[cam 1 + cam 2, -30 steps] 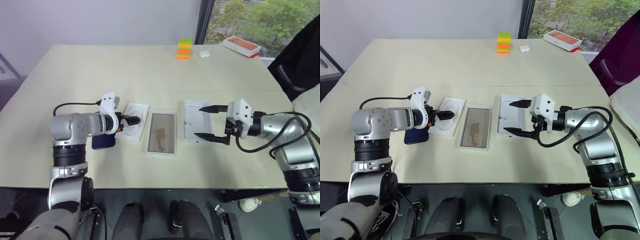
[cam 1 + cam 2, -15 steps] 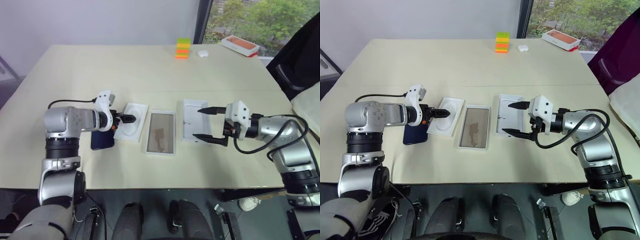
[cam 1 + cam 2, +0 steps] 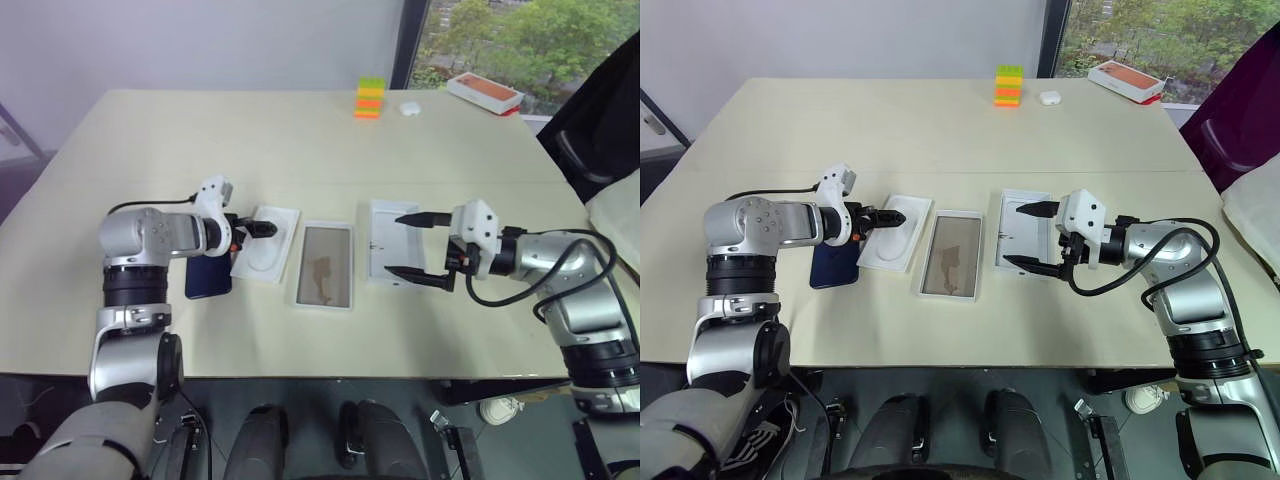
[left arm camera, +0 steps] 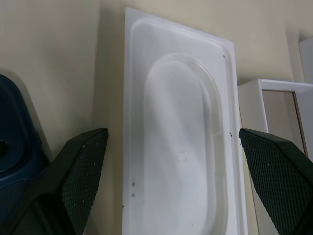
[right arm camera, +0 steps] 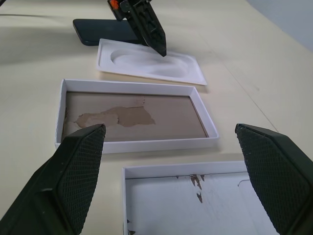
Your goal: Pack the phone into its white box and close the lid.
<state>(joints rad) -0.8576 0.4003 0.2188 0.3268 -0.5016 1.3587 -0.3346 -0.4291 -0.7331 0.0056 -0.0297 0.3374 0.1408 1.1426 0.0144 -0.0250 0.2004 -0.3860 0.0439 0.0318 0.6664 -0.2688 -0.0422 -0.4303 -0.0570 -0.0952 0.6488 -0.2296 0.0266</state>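
Phone [image 3: 207, 277] lies just beside spread-open, empty left pincer [image 3: 256, 229] over insert [image 3: 266, 257].

The phone [image 3: 835, 263], dark blue and glossy, lies flat on the table, partly hidden under the left arm. The white box [image 3: 951, 254], open with its tan-brown interior facing up, lies centrally. The lid [image 3: 1023, 232] lies just beside it, white interior facing up.
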